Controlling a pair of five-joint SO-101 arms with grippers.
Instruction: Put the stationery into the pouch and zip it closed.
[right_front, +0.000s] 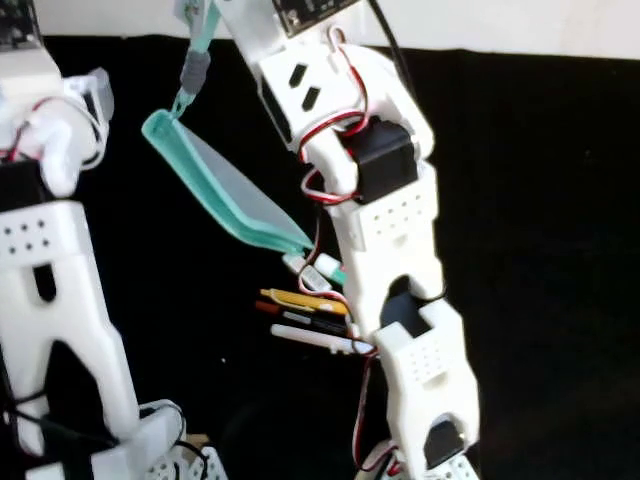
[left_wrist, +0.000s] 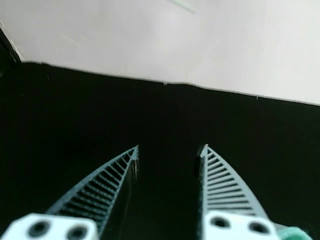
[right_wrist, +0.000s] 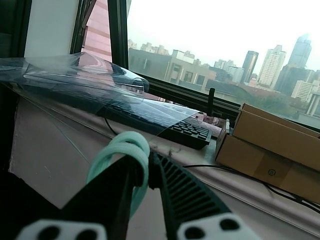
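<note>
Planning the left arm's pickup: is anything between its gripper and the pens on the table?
Nothing visible lies on the black table between them. The left gripper is open. But the pouch hangs with its lower end close to the pens, and the right arm crowds their far side.

A black table (right_front: 560, 250) carries a small cluster of stationery. A yellow pen (right_front: 300, 299) lies at an angle. A dark pen (right_front: 310, 322) lies just beside it, on the side away from the wall. A white pen (right_front: 320, 339) lies just past that, its far end hidden under an arm. On the yellow pen's wall side sits a small white item (right_front: 310, 266), too unclear to identify. Well behind the yellow pen, the table's far edge meets a pale wall (right_front: 500, 25).
</note>
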